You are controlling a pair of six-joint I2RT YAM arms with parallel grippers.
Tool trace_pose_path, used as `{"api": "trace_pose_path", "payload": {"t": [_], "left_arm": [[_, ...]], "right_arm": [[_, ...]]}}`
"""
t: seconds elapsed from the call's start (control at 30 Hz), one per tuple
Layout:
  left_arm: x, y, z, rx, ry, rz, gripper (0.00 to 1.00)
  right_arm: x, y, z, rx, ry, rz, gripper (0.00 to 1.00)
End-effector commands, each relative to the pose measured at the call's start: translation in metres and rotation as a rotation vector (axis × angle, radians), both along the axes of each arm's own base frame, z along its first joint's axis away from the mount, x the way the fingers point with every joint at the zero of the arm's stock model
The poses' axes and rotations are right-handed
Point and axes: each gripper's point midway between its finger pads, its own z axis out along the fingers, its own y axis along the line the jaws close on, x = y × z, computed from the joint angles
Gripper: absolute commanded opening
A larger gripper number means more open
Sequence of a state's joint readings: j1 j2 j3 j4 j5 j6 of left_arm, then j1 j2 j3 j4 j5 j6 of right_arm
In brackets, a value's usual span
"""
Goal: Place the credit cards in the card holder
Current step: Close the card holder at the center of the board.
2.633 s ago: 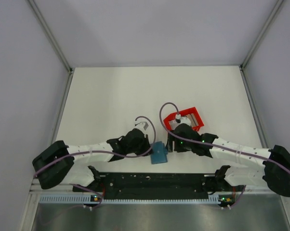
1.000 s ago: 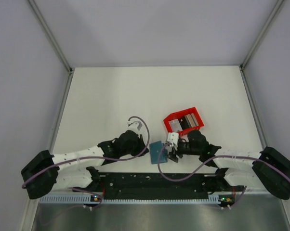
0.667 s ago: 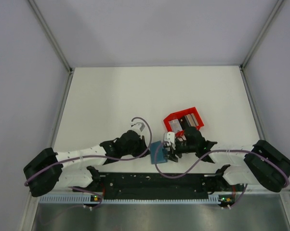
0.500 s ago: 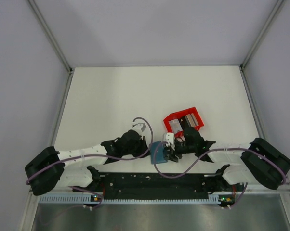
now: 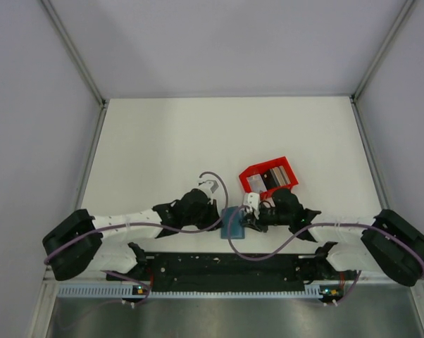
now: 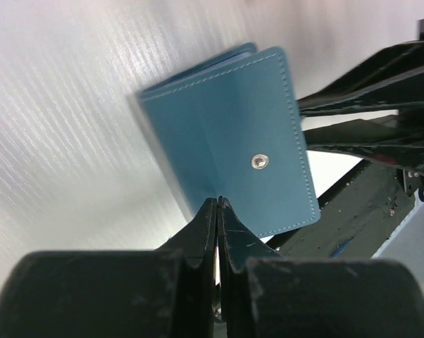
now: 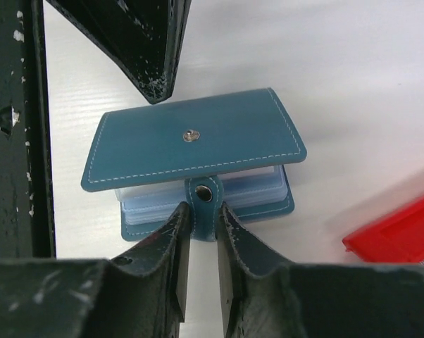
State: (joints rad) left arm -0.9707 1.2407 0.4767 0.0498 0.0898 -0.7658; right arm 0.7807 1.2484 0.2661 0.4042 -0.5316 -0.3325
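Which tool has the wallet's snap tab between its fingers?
The right tool: its fingers flank the tab. The left tool is shut at another wallet edge.

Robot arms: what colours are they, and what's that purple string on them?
The left arm and right arm are white tubes with chunky black joints. A thin purple cable loops along each one. The hands are black: the left hand and right hand each have two flat fingers with scuffed, white-speckled edges.

teal card holder (image 7: 191, 144) lies ajar on table (image 5: 198, 134), credit cards (image 5: 270, 177) in red tray (image 5: 268, 163).
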Motion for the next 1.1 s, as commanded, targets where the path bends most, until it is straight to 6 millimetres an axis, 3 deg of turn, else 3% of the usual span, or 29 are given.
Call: {"api": "trace_pose_path", "payload": {"t": [0.0, 0.3, 0.43, 0.73, 0.87, 1.07], "left_arm": [[0.010, -0.015, 0.011, -0.035, -0.033, 0.000, 0.03], [0.020, -0.020, 0.007, -0.010, -0.042, 0.020, 0.02], [0.022, -0.027, 0.020, -0.060, -0.067, 0.010, 0.02], [0.014, -0.042, 0.014, -0.066, -0.050, -0.086, 0.02], [0.009, -0.042, 0.000, -0.039, -0.022, -0.092, 0.02], [0.008, -0.037, -0.018, -0.020, 0.007, -0.046, 0.01]], "right_arm": [[0.012, -0.001, 0.025, 0.100, -0.048, -0.096, 0.17], [0.005, -0.004, 0.043, 0.179, -0.073, -0.103, 0.16], [-0.001, -0.003, 0.049, 0.218, -0.081, -0.077, 0.17], [-0.006, -0.001, 0.045, 0.224, -0.059, -0.054, 0.18], [-0.003, -0.002, 0.042, 0.218, -0.049, -0.079, 0.23], [0.001, 0.000, 0.055, 0.228, 0.035, -0.147, 0.41]]}}
